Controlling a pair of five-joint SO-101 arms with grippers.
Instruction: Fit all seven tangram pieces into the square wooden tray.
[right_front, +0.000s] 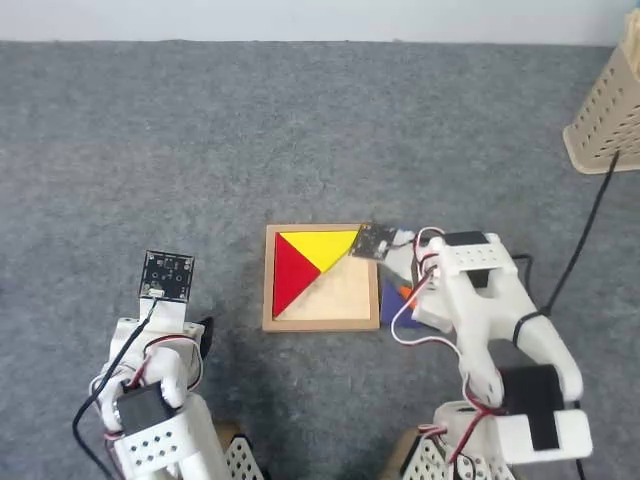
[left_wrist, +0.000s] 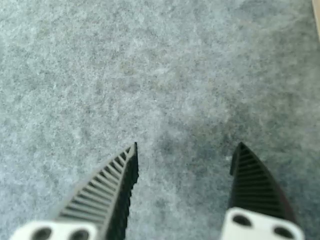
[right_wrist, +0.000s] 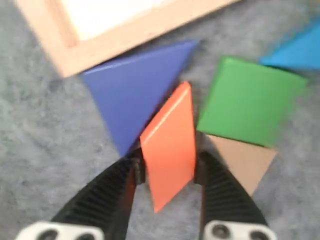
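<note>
Orange piece (right_wrist: 167, 130) is pinched across its narrow width by the right pincer (right_wrist: 170, 162), with its long axis pointing ahead toward the tray (right_wrist: 125, 37) just beyond. Left pincer (left_wrist: 187, 147) is spread, farther off.

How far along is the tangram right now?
Two in the tray: yellow triangle, red triangle. In hand: the right gripper clamps the orange piece. Waiting outside: blue triangle, green square, tan triangle, light blue piece. Left gripper open over carpet.

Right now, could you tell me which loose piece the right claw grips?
The orange piece in the right claw; the blue triangle, green square and tan triangle lie free.
</note>
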